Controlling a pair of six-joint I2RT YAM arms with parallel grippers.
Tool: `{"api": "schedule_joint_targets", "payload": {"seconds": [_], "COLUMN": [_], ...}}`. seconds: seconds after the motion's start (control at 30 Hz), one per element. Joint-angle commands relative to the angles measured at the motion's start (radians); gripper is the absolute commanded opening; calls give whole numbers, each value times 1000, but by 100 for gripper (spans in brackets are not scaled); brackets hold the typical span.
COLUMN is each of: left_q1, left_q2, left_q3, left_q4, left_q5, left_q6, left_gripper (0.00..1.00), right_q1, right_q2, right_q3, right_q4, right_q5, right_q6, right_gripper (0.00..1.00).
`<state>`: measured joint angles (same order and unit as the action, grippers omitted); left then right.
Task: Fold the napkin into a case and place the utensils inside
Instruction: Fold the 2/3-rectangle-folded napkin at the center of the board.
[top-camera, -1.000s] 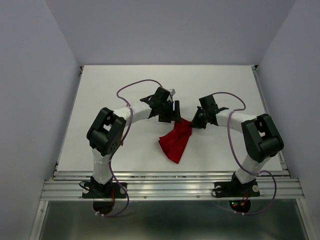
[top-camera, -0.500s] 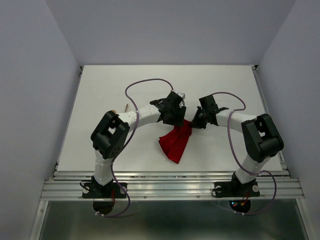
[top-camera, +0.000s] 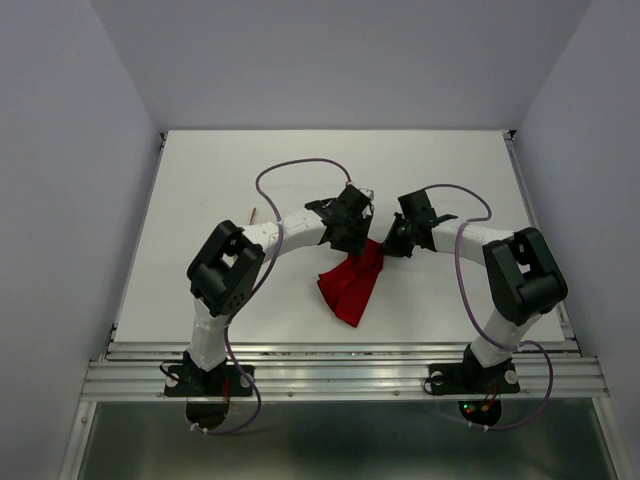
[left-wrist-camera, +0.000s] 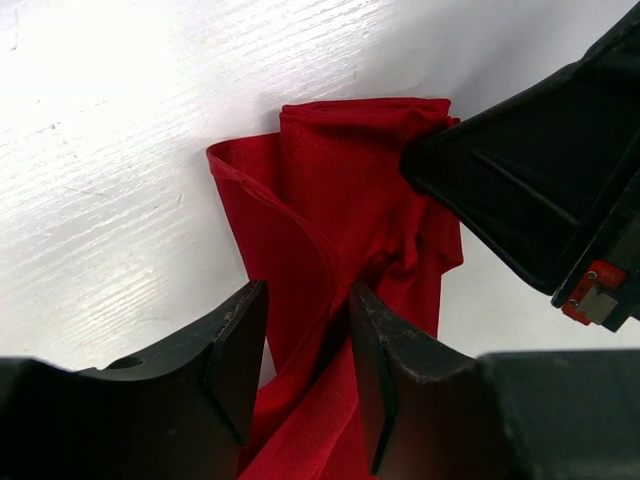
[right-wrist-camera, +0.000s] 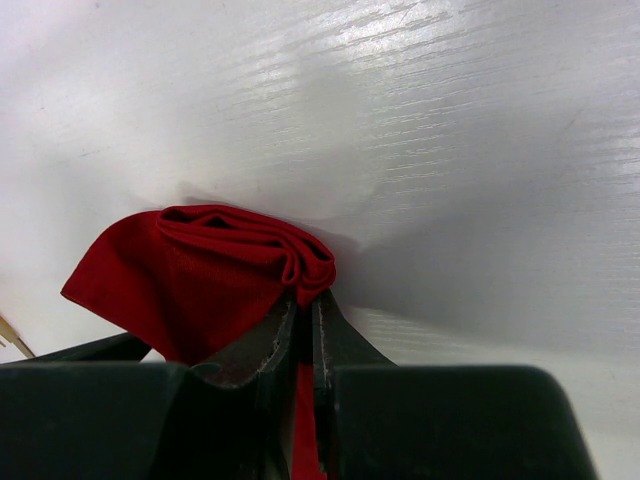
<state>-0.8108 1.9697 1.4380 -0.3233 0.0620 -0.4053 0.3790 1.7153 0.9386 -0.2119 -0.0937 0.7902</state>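
The red napkin (top-camera: 350, 283) lies bunched in the middle of the table (top-camera: 200, 190), its far end between the two claws. The right gripper (right-wrist-camera: 305, 305) is pressed together, pinching a rolled edge of the cloth. The left gripper (left-wrist-camera: 308, 300), just to its left, is spread astride a raised fold.

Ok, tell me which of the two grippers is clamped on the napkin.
The right gripper: its jaws are pinched shut on a fold of the red napkin. The left gripper has its jaws apart, straddling the cloth.
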Motion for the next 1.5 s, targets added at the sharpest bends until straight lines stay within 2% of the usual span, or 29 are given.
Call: {"api": "schedule_joint_targets", "payload": {"seconds": [0.0, 0.07, 0.17, 0.2, 0.3, 0.67, 1.47], "left_q1": [-16, -19, -22, -24, -24, -24, -24], "left_q2": [15, 18, 24, 27, 29, 27, 135], "left_q3": [55, 61, 70, 74, 85, 110, 128], "left_q4": [-17, -19, -22, -23, -26, 1, 49], "left_q5": [-10, -7, -1, 4, 22, 148, 226], "left_q6": [19, 20, 20, 22, 23, -3, -115], "left_gripper": [47, 43, 30, 19, 0, 0, 0], "right_q1": [0, 0, 0, 0, 0, 0, 0], "right_q2": [-10, -10, -8, -6, -5, -14, -22], "right_q3": [-15, -14, -12, -12, -12, -15, -26], "right_q4": [-12, -11, -11, -11, -9, -3, 8], "right_q5": [11, 11, 11, 9, 9, 3, -5], "right_q6": [0, 1, 1, 3, 3, 6, 21], "right_gripper": [5, 5, 5, 5, 5, 5, 6]}}
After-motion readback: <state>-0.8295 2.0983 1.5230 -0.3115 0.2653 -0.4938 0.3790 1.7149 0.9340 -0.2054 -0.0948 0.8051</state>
